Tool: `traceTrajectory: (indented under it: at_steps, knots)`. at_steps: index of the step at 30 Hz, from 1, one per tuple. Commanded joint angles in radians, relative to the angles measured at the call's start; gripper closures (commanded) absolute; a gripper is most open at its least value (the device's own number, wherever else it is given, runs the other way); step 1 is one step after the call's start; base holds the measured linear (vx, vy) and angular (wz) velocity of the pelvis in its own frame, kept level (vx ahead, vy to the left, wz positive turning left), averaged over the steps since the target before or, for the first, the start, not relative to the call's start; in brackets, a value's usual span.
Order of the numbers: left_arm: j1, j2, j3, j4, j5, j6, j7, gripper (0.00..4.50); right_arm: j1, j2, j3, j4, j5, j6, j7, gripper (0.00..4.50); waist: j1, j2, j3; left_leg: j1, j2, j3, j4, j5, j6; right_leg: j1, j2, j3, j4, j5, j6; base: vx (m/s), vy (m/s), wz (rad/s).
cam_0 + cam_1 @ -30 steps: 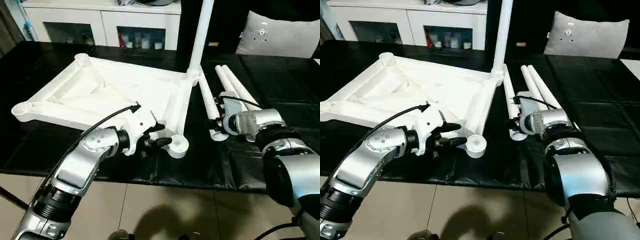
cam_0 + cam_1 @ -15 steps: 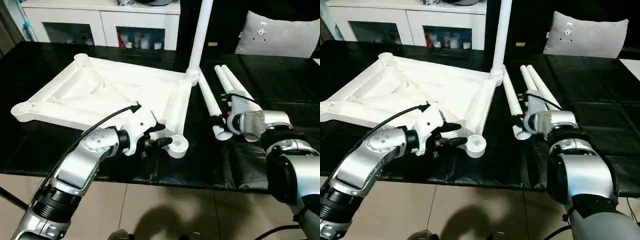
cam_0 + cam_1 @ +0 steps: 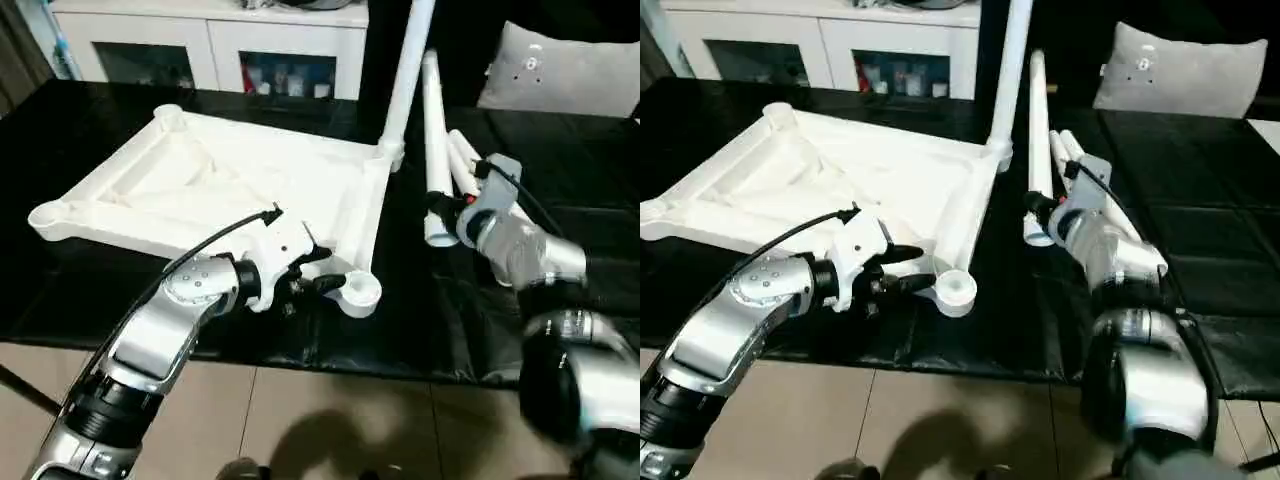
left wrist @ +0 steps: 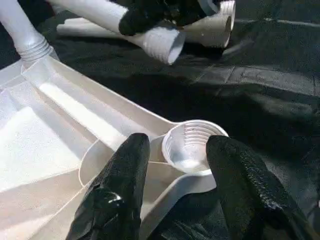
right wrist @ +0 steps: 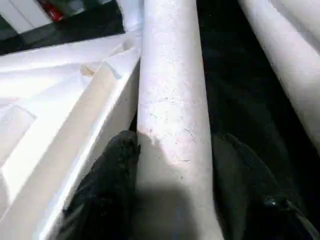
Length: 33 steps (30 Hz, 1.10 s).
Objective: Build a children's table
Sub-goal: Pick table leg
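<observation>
The white table top lies upside down on the black table, ribs up. One leg stands upright in its far right corner socket. My left gripper is open around the near right corner socket, a black finger on each side. Off the table, my right gripper is shut on another leg near its threaded end, the far end tilted up beside the upright leg. In the right wrist view this leg runs between both fingers. Two more legs lie behind it.
A white cabinet with glass doors stands behind the table, and a grey cushion at the back right. The black table's front edge runs just below my forearms, with tiled floor beneath.
My right gripper has closed on the leg and lifted it off the table, its far end swinging up toward the upright leg. The left gripper has stayed at the corner socket.
</observation>
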Motion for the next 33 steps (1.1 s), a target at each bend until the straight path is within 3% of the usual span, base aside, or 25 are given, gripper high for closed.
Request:
traceTrajectory:
  at_steps: [1, 3, 5, 6, 8, 9, 11, 13, 16, 17, 21, 22, 23, 24, 25, 26, 28, 31, 33]
  knots:
    - [0.006, 0.002, -0.001, -0.02, 0.001, -0.005, 0.007, 2.28, 0.013, -0.002, -0.003, -0.088, 0.031, -0.017, 0.039, 2.64, 0.0, -0.007, -0.077, 0.01, 0.028, -0.003, -0.065, -0.188, 0.002, 0.057, -0.066, 0.038, -0.076, -0.239, -0.174, 0.0, 0.0, 0.0]
    - [0.011, 0.001, 0.001, -0.023, 0.001, -0.01, 0.012, 2.28, 0.036, 0.003, -0.003, -0.135, 0.039, -0.045, 0.045, 2.64, 0.0, -0.007, -0.077, 0.011, 0.029, -0.004, -0.065, -0.184, 0.001, 0.056, -0.066, 0.038, -0.077, -0.253, -0.168, 0.0, 0.0, 0.0]
    - [-0.011, -0.038, 0.036, 0.005, 0.006, -0.059, 0.071, 2.28, 0.065, 0.023, -0.052, -0.231, 0.104, -0.113, 0.08, 2.64, 0.001, -0.007, -0.076, 0.012, 0.029, -0.003, -0.065, -0.195, 0.002, 0.055, -0.068, 0.04, -0.081, -0.272, -0.155, 0.0, 0.0, 0.0]
    - [-0.021, -0.051, 0.048, 0.014, 0.006, -0.069, 0.09, 2.28, 0.075, 0.029, -0.063, -0.259, 0.122, -0.127, 0.093, 2.64, 0.001, -0.017, -0.079, 0.011, 0.031, -0.003, -0.065, -0.193, 0.006, 0.057, -0.068, 0.039, -0.082, -0.271, -0.148, 0.0, 0.0, 0.0]
    - [-0.04, -0.074, 0.073, 0.026, -0.003, -0.077, 0.118, 2.28, 0.09, 0.039, -0.081, -0.302, 0.16, -0.143, 0.124, 2.64, 0.001, -0.013, -0.078, 0.01, 0.029, -0.002, -0.065, -0.184, 0.015, 0.057, -0.066, 0.039, -0.082, -0.266, -0.146, 0.0, 0.0, 0.0]
    - [-0.07, -0.108, 0.115, 0.043, -0.025, -0.077, 0.158, 2.28, 0.119, 0.058, -0.105, -0.379, 0.227, -0.137, 0.163, 2.64, 0.001, -0.012, -0.077, 0.01, 0.028, -0.002, -0.065, -0.185, 0.018, 0.057, -0.065, 0.039, -0.083, -0.27, -0.143, 0.0, 0.0, 0.0]
    - [-0.107, -0.147, 0.164, 0.06, -0.06, -0.066, 0.199, 2.28, 0.151, 0.083, -0.126, -0.461, 0.293, -0.129, 0.217, 2.64, 0.004, -0.012, -0.078, 0.01, 0.03, -0.005, -0.066, -0.177, 0.026, 0.057, -0.066, 0.038, -0.081, -0.258, -0.143, 0.0, 0.0, 0.0]
    - [-0.122, -0.161, 0.182, 0.062, -0.082, -0.062, 0.205, 1.96, 0.168, 0.095, -0.13, -0.504, 0.332, -0.113, 0.252, 2.64, 0.004, -0.013, -0.079, 0.009, 0.029, -0.005, -0.065, -0.171, 0.031, 0.058, -0.067, 0.037, -0.081, -0.254, -0.15, 0.0, 0.0, 0.0]
    - [-0.176, -0.221, 0.251, 0.066, -0.168, -0.024, 0.244, 1.9, 0.223, 0.106, -0.103, -0.597, 0.434, -0.02, 0.379, 2.64, 0.006, -0.017, -0.078, 0.006, 0.027, -0.002, -0.062, -0.159, 0.044, 0.061, -0.066, 0.038, -0.083, -0.247, -0.157, 0.0, 0.0, 0.0]
    - [-0.202, -0.248, 0.277, 0.074, -0.196, -0.02, 0.267, 1.6, 0.252, 0.105, -0.081, -0.627, 0.471, 0.012, 0.42, 2.64, 0.01, -0.015, -0.081, 0.004, 0.028, -0.005, -0.062, -0.146, 0.052, 0.063, -0.068, 0.037, -0.081, -0.233, -0.165, 0.0, 0.0, 0.0]
    - [-0.266, -0.309, 0.351, 0.107, -0.266, 0.001, 0.332, 1.53, 0.303, 0.093, -0.033, -0.674, 0.495, 0.054, 0.464, 2.64, 0.008, -0.024, -0.075, 0.002, 0.026, -0.003, -0.061, -0.15, 0.052, 0.06, -0.069, 0.034, -0.089, -0.284, -0.157, 0.0, 0.0, 0.0]
    - [-0.324, -0.363, 0.419, 0.126, -0.374, 0.071, 0.366, 1.35, 0.344, 0.092, -0.001, -0.715, 0.539, 0.11, 0.511, 2.64, 0.014, -0.022, -0.074, 0.005, 0.025, -0.002, -0.059, -0.152, 0.048, 0.059, -0.069, 0.034, -0.091, -0.298, -0.155, 0.0, 0.0, 0.0]
    - [-0.324, -0.363, 0.42, 0.126, -0.375, 0.072, 0.366, 1.19, 0.345, 0.092, -0.001, -0.715, 0.54, 0.11, 0.511, 2.64, 0.016, -0.023, -0.075, 0.003, 0.022, -0.001, -0.057, -0.147, 0.051, 0.062, -0.069, 0.034, -0.092, -0.299, -0.155, 0.0, 0.0, 0.0]
    - [-0.344, -0.38, 0.438, 0.132, -0.413, 0.096, 0.372, 1.14, 0.359, 0.092, 0.011, -0.73, 0.557, 0.132, 0.528, 2.64, 0.019, -0.022, -0.076, 0.003, 0.028, -0.007, -0.06, -0.143, 0.055, 0.058, -0.072, 0.031, -0.092, -0.298, -0.157, 0.0, 0.0, 0.0]
    - [-0.363, -0.398, 0.451, 0.134, -0.463, 0.136, 0.367, 1.16, 0.375, 0.09, 0.022, -0.745, 0.577, 0.159, 0.549, 2.64, 0.016, -0.027, -0.074, -0.001, 0.026, -0.006, -0.06, -0.14, 0.057, 0.06, -0.069, 0.03, -0.092, -0.294, -0.155, 0.0, 0.0, 0.0]
    - [-0.367, -0.403, 0.453, 0.135, -0.475, 0.146, 0.364, 1.12, 0.378, 0.089, 0.024, -0.748, 0.58, 0.164, 0.554, 2.64, 0.023, -0.023, -0.078, 0.003, 0.029, -0.007, -0.059, -0.128, 0.06, 0.059, -0.072, 0.029, -0.09, -0.276, -0.164, 0.0, 0.0, 0.0]
    - [-0.378, -0.416, 0.461, 0.136, -0.512, 0.177, 0.361, 0.76, 0.386, 0.085, 0.031, -0.753, 0.585, 0.175, 0.568, 2.64, 0.023, -0.025, -0.076, 0.0, 0.032, -0.008, -0.061, -0.115, 0.066, 0.059, -0.071, 0.027, -0.088, -0.24, -0.171, 0.0, 0.0, 0.0]
    - [-0.388, -0.429, 0.46, 0.139, -0.539, 0.206, 0.364, 0.73, 0.399, 0.078, 0.044, -0.766, 0.598, 0.186, 0.586, 2.64, 0.028, -0.025, -0.076, -0.001, 0.032, -0.007, -0.061, -0.109, 0.065, 0.06, -0.072, 0.028, -0.089, -0.242, -0.164, 0.0, 0.0, 0.0]
    - [-0.393, -0.446, 0.457, 0.137, -0.549, 0.237, 0.373, 0.47, 0.413, 0.069, 0.057, -0.789, 0.612, 0.2, 0.592, 2.64, 0.032, -0.02, -0.073, 0.0, 0.033, -0.008, -0.062, -0.113, 0.063, 0.061, -0.073, 0.028, -0.092, -0.246, -0.155, 0.0, 0.0, 0.0]
